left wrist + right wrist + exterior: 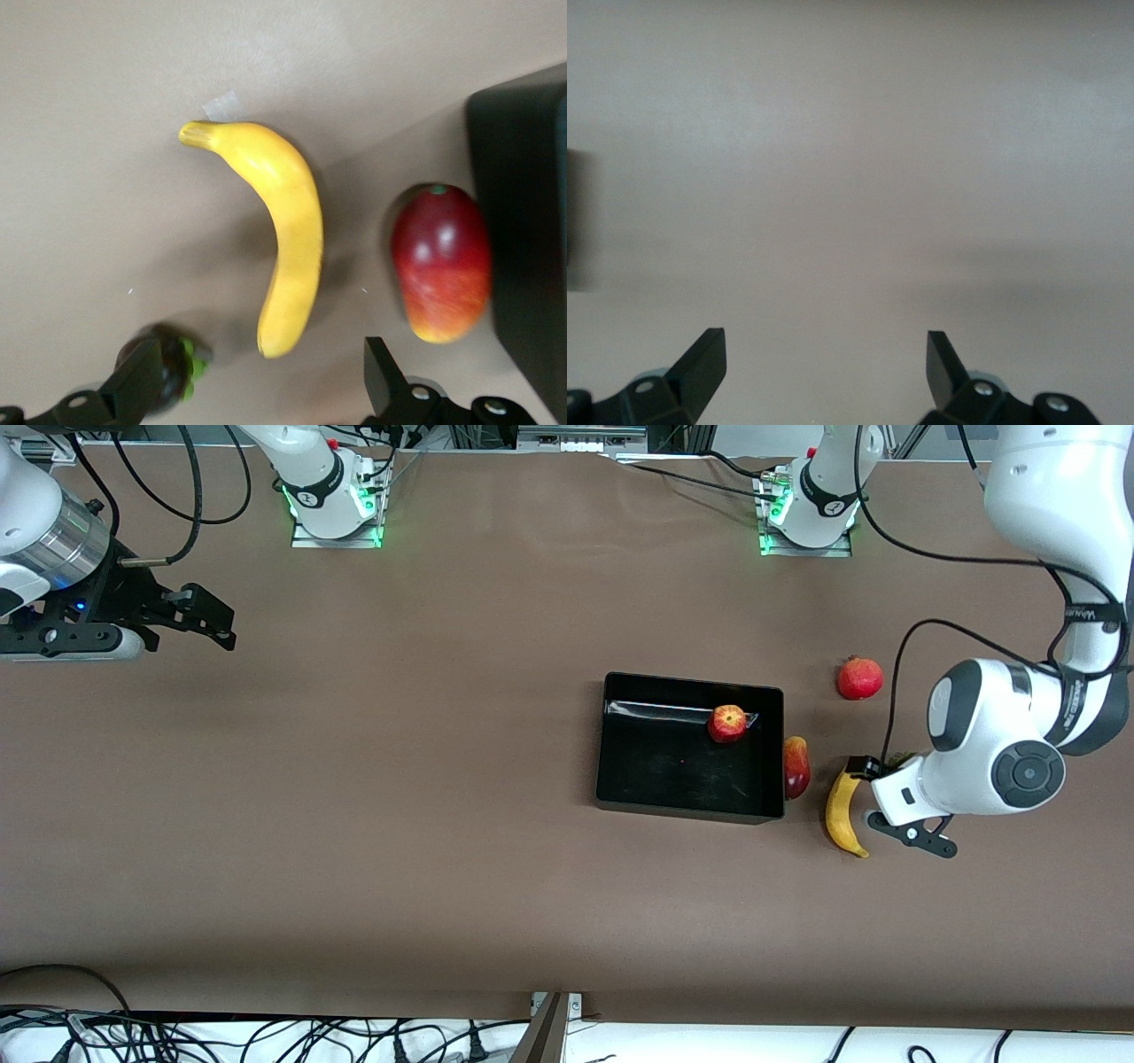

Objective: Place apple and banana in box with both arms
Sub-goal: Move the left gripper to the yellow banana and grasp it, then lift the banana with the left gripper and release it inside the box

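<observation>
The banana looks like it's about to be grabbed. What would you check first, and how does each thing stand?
1. Apple in the box: ok.
2. Banana lying free on the table, outside the box: ok.
3. Left tool open, still above the banana: ok.
4. Red-and-yellow fruit apart from the banana: ok.
5. Dark fruit with green leaves beside one finger: not ok.
6. Right tool open, waiting at the right arm's end: ok.

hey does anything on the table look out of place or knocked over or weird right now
Nothing looks spilled or damaged. The apple is in the box; the banana lies flat on the table outside it, under the open left gripper. The right gripper waits open over bare table.
</observation>
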Available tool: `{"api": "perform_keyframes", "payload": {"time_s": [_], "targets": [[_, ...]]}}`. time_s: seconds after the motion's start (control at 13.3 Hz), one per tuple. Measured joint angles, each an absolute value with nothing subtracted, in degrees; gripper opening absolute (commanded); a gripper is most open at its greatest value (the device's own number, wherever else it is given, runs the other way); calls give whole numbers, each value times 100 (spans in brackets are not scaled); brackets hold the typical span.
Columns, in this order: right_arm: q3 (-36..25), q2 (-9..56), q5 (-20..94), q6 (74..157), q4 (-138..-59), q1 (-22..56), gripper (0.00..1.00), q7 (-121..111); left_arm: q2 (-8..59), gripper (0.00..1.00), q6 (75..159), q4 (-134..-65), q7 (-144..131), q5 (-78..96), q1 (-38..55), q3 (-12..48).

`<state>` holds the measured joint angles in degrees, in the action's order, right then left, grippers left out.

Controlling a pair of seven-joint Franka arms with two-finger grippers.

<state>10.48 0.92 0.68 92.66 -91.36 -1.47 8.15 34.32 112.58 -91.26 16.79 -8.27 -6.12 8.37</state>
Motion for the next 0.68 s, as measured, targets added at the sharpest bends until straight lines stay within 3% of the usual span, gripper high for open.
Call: {"api": "perform_keyframes", "payload": {"time_s": [0.23, 0.3, 0.38, 0.45, 0.68], "targets": [[1048, 93, 68, 9267, -9135, -147, 100, 815, 3585, 100, 12815, -10075, 1728, -766, -736, 853], [1048, 93, 68, 9267, -9135, -147, 100, 815, 3598, 75, 13318, -10427, 1728, -765, -738, 855], [1048, 93, 68, 9267, -9136, -147, 100, 815, 3599, 32, 13614, -10655, 1725, -763, -740, 860], [1048, 93, 68, 9267, -9135, -147, 100, 815, 3598, 0, 13724, -10764, 1727, -762, -752, 860], [1048, 93, 68, 9267, -9135, -147, 100, 815, 3565, 0, 13737, -10787, 1769, -762, -777, 895]]}}
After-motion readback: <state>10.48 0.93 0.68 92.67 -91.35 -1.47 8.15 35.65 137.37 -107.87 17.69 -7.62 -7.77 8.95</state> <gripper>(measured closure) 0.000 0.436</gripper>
